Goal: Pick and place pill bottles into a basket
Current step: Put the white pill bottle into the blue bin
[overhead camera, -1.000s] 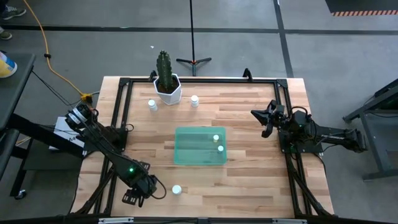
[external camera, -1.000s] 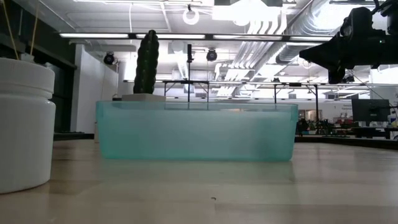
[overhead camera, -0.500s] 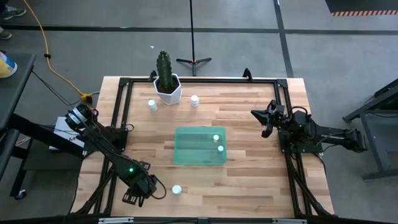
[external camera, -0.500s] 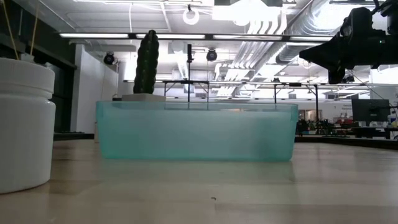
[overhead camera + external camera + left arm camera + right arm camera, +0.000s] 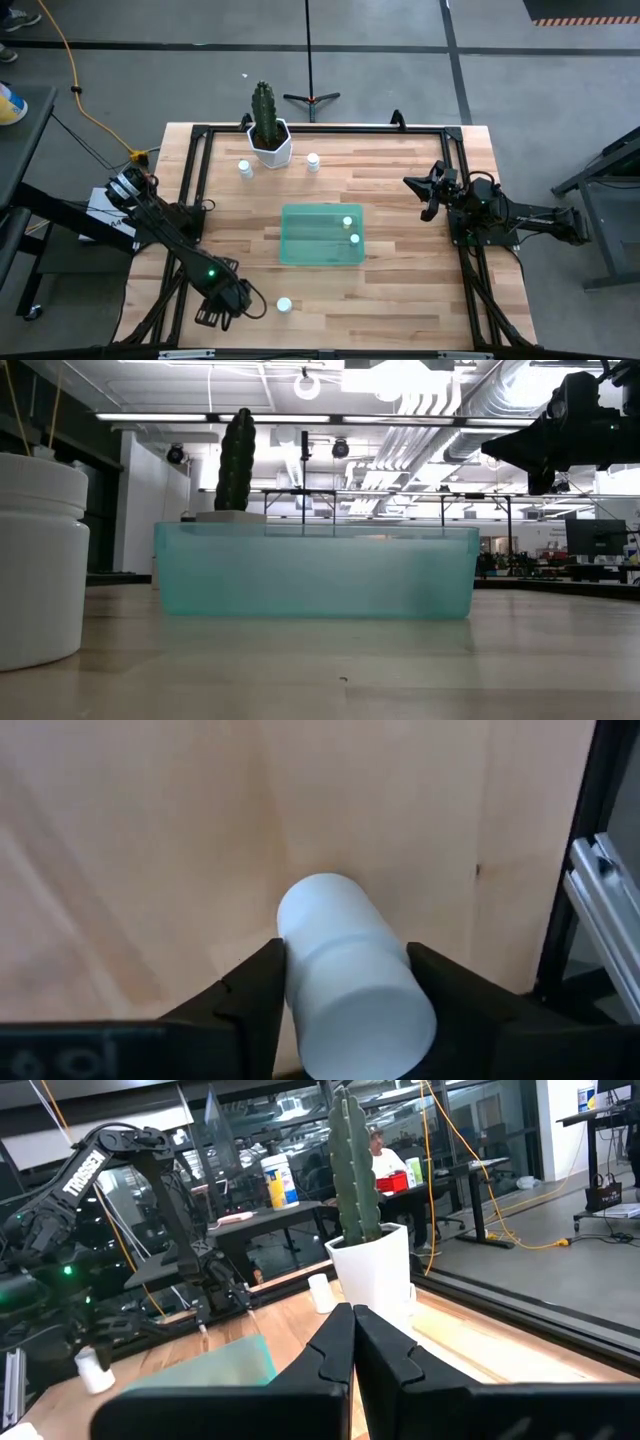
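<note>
The left gripper [image 5: 345, 995] sits low at the worktop's [image 5: 420, 300] near-left corner, its jaws narrowed onto a bottle [image 5: 350, 970] and touching both its sides, though I cannot tell if it is lifted. The main risk is slip: the hold looks to be on a smooth round body, so a quick swing toward the basket [image 5: 322, 235] could let it roll out, or a tilted release could bounce it off the rim. That bottle's long axis runs forward between the fingers, its round end pointing away from the wrist. 2 bottles already lie in the basket, 2 stand near the cactus pot [image 5: 270, 145]. The right gripper [image 5: 428, 193], jaws closed and empty, waits at the right edge.
</note>
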Motion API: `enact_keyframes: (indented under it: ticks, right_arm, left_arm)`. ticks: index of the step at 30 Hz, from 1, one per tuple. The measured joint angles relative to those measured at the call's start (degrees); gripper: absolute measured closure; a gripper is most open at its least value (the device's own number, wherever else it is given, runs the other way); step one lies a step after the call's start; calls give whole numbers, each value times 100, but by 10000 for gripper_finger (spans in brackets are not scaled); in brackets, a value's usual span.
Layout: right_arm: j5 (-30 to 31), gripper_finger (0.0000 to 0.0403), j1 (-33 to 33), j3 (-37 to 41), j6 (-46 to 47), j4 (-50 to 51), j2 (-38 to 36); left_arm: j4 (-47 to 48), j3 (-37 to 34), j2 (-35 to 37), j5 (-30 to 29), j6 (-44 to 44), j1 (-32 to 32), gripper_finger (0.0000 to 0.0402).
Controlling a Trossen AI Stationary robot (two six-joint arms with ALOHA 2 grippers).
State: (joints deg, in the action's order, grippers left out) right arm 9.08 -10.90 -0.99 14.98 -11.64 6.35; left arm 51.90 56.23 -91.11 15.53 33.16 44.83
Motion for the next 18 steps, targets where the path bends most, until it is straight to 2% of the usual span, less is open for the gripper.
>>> enact_keyframes:
  ticks: [4,18]
  right_arm:
    - [0,402,-1,0,0,0,0]
    - [0,402,-1,0,26,0,0]
  left_arm:
    - [802,355,22,-135,-168,-335,187]
    - [2647,1773,26,-850,-2632,-2164,181]
